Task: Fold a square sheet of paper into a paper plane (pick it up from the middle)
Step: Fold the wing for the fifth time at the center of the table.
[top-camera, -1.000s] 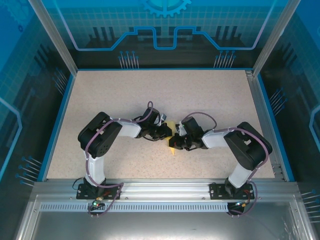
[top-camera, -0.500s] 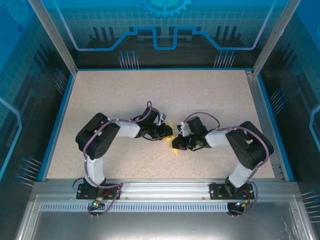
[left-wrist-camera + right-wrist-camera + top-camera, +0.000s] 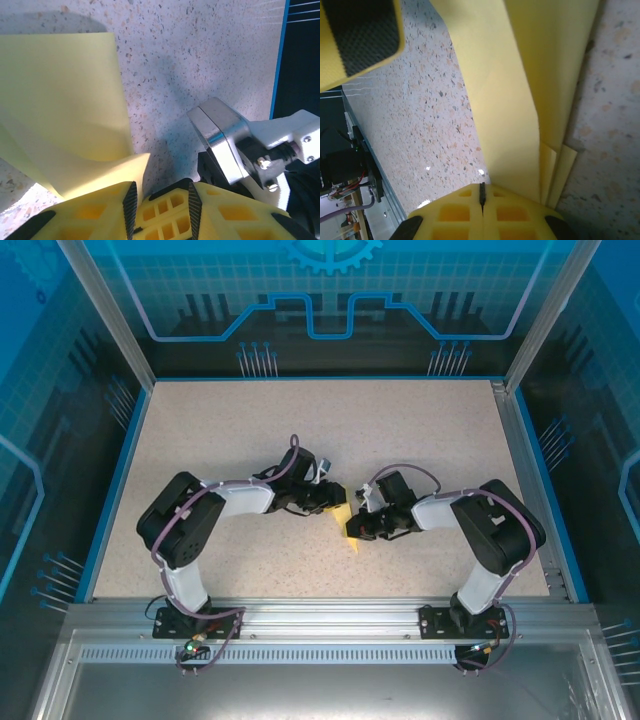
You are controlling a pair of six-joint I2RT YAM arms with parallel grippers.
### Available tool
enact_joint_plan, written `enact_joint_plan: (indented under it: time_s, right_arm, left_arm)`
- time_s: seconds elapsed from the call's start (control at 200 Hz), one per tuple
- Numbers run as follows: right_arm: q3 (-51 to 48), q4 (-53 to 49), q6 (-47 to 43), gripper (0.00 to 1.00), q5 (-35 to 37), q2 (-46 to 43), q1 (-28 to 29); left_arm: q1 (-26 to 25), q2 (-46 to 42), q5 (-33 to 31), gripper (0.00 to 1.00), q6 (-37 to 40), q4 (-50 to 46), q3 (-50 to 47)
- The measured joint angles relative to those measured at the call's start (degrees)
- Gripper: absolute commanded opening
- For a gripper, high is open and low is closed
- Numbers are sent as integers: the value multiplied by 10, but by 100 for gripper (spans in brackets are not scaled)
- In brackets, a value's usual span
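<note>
Speckled beige counter (image 3: pixel 220 430), 2 arms bent inward, their hands meeting near the middle, slightly toward the near edge. Yellow sheet of paper (image 3: pixel 350 536) sits between the 2 hands, creased, not lying flat. Left hand (image 3: pixel 336 504) is just left of the paper, tips pointing right. In its wrist view the 2 black-padded fingers (image 3: pixel 131 207) stand partly apart with a clear gap and nothing clamped in it. A pointed corner of the paper comes down to the pad on the left of that view and slips behind it; touching or just beside, cannot tell. The rest of the sheet rises off the counter as a broad panel with a soft bend across it. Right hand (image 3: pixel 362 527) is just right of the paper, tips pointing left. In its wrist view the fingers (image 3: pixel 455 212) are pressed together, with only a thin seam between them. The paper runs right up to these tips, with 2 or 3 stacked folded edges beside the seam; pinched or merely pressed against, cannot tell. 1 padded finger of the left hand shows at the upper left there, apart from the sheet.
</note>
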Motion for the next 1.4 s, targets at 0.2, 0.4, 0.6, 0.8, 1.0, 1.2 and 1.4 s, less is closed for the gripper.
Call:
enact_joint_plan:
  time_s: [0.2,0.4,0.6,0.8,1.0,1.2,1.4]
  right_arm:
    - [3,-2,2,0,-8,5,-3]
    - [7,-6,2,0,-11,8,-3]
    - [9,-7,2,0,-15,10,-4]
    - [10,-9,2,0,-16,12,-4]
    - [10,-10,2,0,-17,12,-5]
    - [11,-11,1,0,-17,12,-5]
    - [11,-12,0,0,-16,12,-5]
  left_arm:
    - [0,24,0,36,0,3,8]
    - [0,28,6,37,-1,20,8]
    - [0,28,18,38,-1,33,8]
    - [0,38,17,36,-1,30,18]
    - [6,74,0,34,-3,28,27]
    - [16,79,5,33,-5,27,30]
    - [38,84,9,33,0,10,42]
